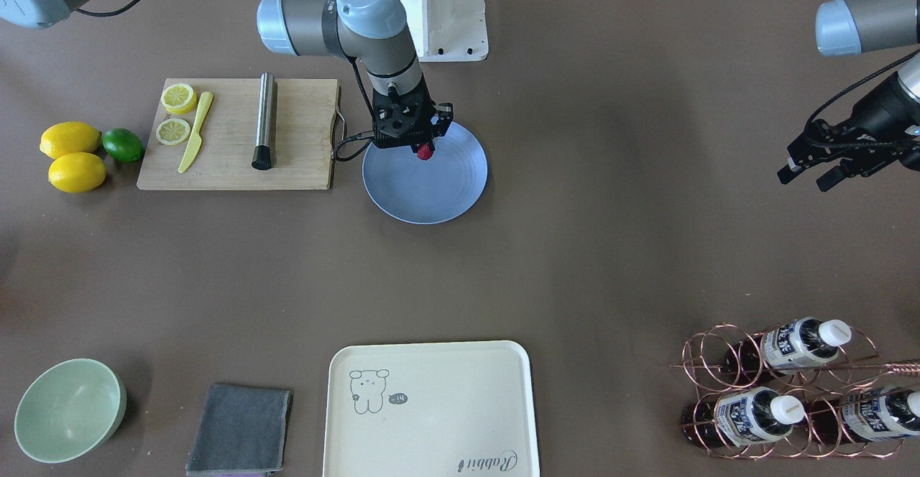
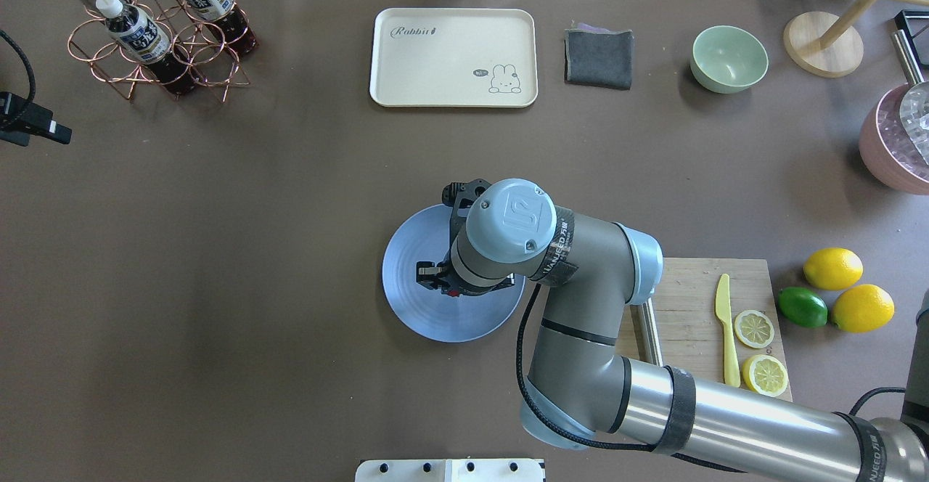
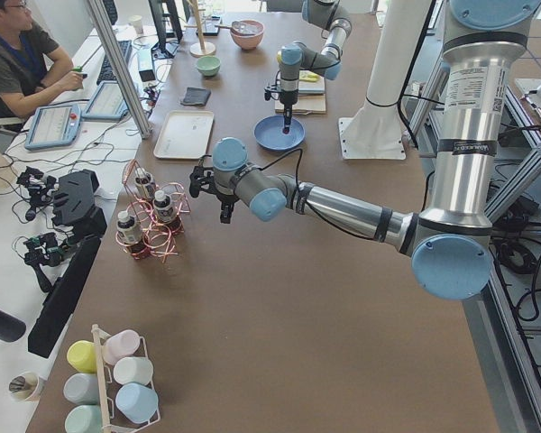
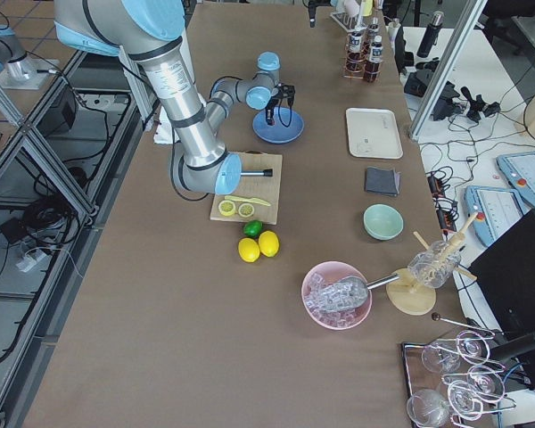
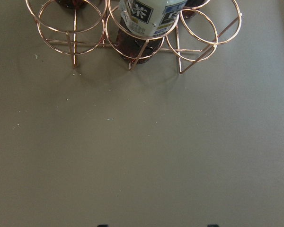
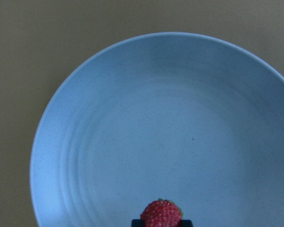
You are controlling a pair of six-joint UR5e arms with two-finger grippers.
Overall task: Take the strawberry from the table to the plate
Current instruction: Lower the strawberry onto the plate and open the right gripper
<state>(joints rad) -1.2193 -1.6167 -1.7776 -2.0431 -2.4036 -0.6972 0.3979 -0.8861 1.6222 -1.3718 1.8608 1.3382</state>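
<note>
The small red bumpy strawberry (image 1: 425,151) sits between the fingertips of my right gripper (image 1: 425,146), which is shut on it. The berry hangs over the back part of the round blue plate (image 1: 431,193), on the robot's side. In the right wrist view the strawberry (image 6: 161,213) shows at the bottom edge, over the plate (image 6: 151,123). I cannot tell whether it touches the plate. From overhead the wrist covers most of the right gripper (image 2: 444,284) above the plate (image 2: 414,308). My left gripper (image 1: 806,179) hovers open and empty far off, over bare table (image 1: 611,261).
A wooden cutting board (image 1: 295,161) with lemon slices, a yellow knife and a metal cylinder lies beside the plate. Two lemons (image 1: 72,157) and a lime (image 1: 122,144) lie beyond it. A cream tray (image 1: 431,409), grey cloth (image 1: 241,430), green bowl (image 1: 68,409) and copper bottle rack (image 1: 783,391) line the operators' edge.
</note>
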